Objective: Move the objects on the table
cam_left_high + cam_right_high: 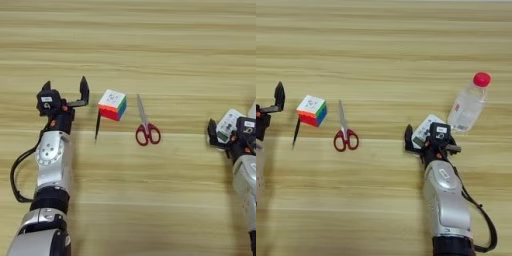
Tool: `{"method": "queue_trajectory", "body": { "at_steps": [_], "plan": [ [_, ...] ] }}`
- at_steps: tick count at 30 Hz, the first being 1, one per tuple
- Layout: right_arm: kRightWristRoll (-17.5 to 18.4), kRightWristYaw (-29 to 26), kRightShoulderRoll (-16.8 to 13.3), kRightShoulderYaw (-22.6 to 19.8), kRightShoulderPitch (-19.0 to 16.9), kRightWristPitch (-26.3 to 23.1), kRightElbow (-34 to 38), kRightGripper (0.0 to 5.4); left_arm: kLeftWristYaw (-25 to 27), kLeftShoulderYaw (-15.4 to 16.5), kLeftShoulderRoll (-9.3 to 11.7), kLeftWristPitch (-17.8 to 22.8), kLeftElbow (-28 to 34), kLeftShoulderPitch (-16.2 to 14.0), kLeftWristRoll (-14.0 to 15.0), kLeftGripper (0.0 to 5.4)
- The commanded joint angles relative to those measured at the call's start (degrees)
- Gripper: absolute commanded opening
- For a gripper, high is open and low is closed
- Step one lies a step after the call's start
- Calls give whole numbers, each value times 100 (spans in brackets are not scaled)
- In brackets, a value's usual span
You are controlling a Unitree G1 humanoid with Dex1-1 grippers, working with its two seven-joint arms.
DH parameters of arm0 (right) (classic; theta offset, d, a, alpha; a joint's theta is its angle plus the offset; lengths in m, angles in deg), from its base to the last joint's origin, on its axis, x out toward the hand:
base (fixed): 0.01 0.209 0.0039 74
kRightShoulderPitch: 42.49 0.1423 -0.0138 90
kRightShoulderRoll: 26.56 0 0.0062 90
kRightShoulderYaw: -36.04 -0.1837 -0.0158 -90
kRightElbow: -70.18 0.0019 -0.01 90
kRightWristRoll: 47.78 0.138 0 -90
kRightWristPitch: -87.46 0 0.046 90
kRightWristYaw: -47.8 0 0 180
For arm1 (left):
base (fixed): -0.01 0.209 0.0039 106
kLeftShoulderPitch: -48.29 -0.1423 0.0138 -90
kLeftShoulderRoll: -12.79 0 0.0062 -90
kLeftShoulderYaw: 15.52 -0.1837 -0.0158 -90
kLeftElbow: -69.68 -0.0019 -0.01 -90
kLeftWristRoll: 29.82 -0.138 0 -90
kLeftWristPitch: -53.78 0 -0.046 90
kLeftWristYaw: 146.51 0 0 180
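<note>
While the left tool (65, 90) stands at the left of the counter (150, 40) with its fingers wide apart and empty, the pen (97, 126) lies just to its right, long axis running near to far. Right of it sit the cube (112, 104) and the scissors (146, 125), blades pointing far. At the right, the right tool (428, 140) is over the remote (423, 129); it is not gripping it. A bottle (470, 102) lies further right. The left arm is nearer the pen.

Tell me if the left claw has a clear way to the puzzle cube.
Probably yes. The left claw, fingers open, sits just left of the puzzle cube; only the thin black pen lies nearby, slightly below that path.
</note>
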Motion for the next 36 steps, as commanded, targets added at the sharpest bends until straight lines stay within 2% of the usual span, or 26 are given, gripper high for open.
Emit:
{"method": "queue_trajectory", "body": {
  "at_steps": [1, 7, 21, 28, 36],
  "plan": [
    [172, -139, 70, 88, -43, -391, -100, 538, -21, -24, -24, -19, 10, 1, -73, 540],
    [546, -178, 151, -54, 2, -942, -135, 538, -25, -25, -26, -21, -3, 7, -78, 540],
    [505, -197, 94, -40, 49, -914, -254, 538, -29, -29, -31, -26, -4, 3, -84, 540],
    [425, -265, 48, 64, 55, -855, -399, 478, -37, -32, -38, -37, -7, 3, -90, 540],
    [96, -389, -114, 361, 106, -418, -850, 384, -46, -40, -39, -48, -7, 5, -89, 540]
  ]
}}
